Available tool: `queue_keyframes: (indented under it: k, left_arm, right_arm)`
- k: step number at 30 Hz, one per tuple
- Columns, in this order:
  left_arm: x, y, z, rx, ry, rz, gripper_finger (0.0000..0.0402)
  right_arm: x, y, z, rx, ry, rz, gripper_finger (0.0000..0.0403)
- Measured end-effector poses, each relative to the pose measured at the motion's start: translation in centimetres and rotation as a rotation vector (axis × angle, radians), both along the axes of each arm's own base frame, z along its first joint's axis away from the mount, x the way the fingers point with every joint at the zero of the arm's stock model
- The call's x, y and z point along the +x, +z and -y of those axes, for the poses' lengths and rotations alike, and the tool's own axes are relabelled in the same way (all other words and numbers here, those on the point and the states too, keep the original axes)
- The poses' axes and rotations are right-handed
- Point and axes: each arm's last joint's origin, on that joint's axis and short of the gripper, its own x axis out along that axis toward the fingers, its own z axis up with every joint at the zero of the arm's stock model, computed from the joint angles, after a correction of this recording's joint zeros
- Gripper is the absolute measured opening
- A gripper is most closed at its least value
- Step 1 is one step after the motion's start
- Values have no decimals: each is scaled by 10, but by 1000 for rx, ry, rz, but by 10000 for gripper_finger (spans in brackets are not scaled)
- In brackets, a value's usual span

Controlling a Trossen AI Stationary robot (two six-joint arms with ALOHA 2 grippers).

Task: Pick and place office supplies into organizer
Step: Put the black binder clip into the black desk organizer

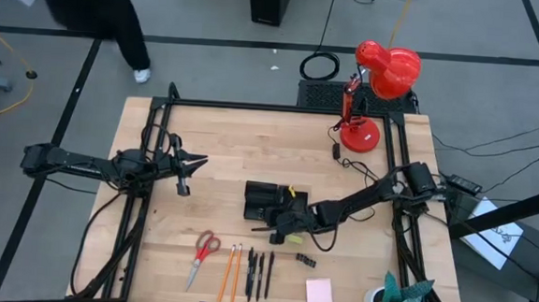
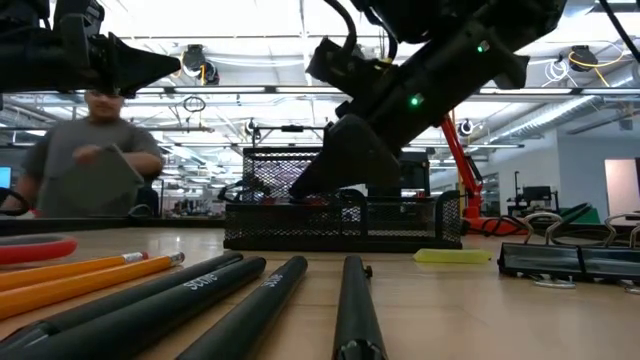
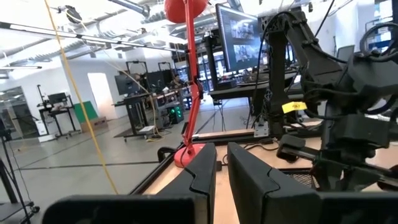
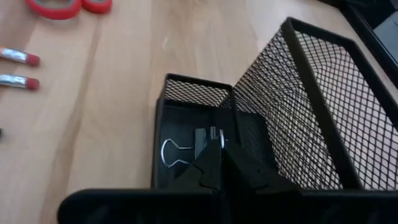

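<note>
The left gripper (image 1: 186, 172) is hanging above the bare wood at the left side of the table, well apart from all supplies, and its fingers (image 3: 202, 171) are standing almost together with only a thin gap and nothing between them; this arm is only waiting. Toward the front edge the scissors (image 1: 203, 253), the two orange pencils (image 1: 229, 272) and the four black pens (image 1: 259, 272) are lying in a row, near the right gripper but in front of it, with some small black clips (image 1: 306, 260) and the pink sticky-note pad (image 1: 318, 292) a little further. The right gripper (image 1: 287, 222) is reaching over the mesh organizer (image 1: 265, 199), and its fingers are closed on the handle of a binder clip (image 4: 186, 150) in the low front compartment. I judge that the clip is still held, so the good way now is opening the fingers to release it, then lifting straight up, clear of the mesh walls, before moving to the next supply.
</note>
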Motion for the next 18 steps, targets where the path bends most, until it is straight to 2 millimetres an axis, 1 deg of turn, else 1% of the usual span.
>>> queue_keyframes:
  k: [7, 18]
  left_arm:
    - [0, 0, 0, 6, 5, -3, 49]
    - [0, 0, 0, 5, 5, -4, 49]
  right_arm:
    - [1, 0, -1, 3, 2, 11, 3]
    - [1, 1, -1, 25, -13, 24, 76]
